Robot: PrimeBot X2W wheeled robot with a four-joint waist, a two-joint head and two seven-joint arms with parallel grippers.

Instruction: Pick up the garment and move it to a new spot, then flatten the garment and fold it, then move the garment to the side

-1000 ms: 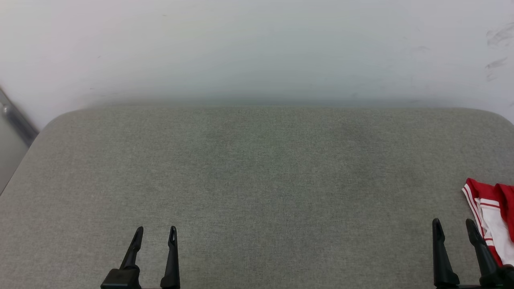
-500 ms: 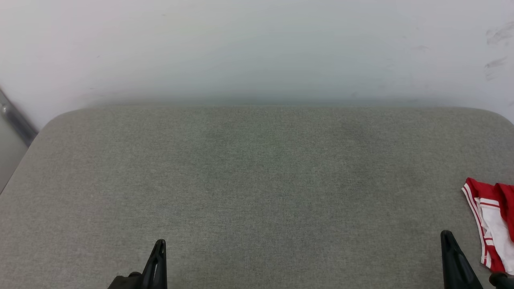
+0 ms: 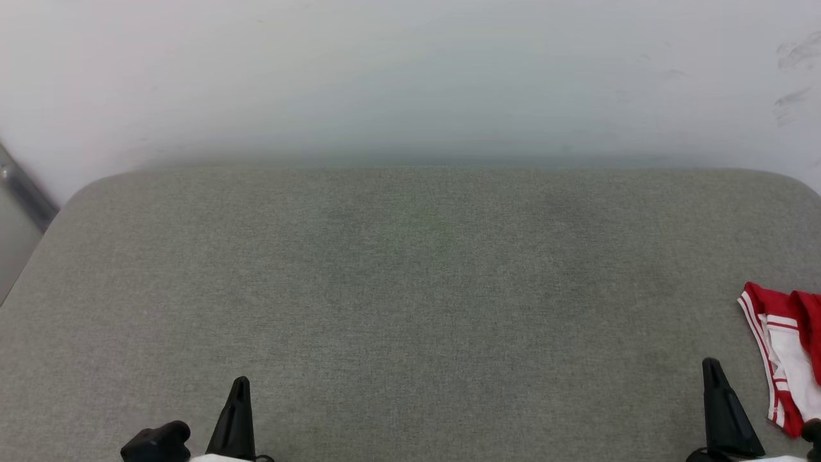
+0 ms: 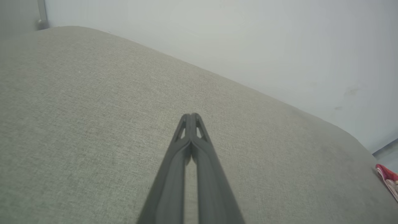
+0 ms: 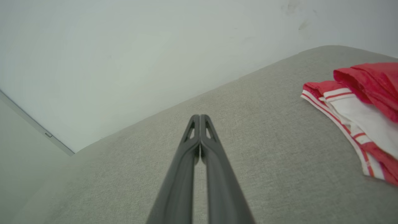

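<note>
Garment (image 3: 786, 359), a crumpled red-and-white jersey T-shirt, lies on the right side of the grey fabric tabletop (image 3: 410, 289). Left gripper (image 4: 192, 115) and right gripper (image 5: 200, 116): jaws pressed together, empty.

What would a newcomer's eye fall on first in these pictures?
The red-and-white jersey T-shirt lies bunched at the far right of a grey fabric surface. The left tool and right tool, both shut, point over its near edge, the right one beside the shirt but apart.
</note>
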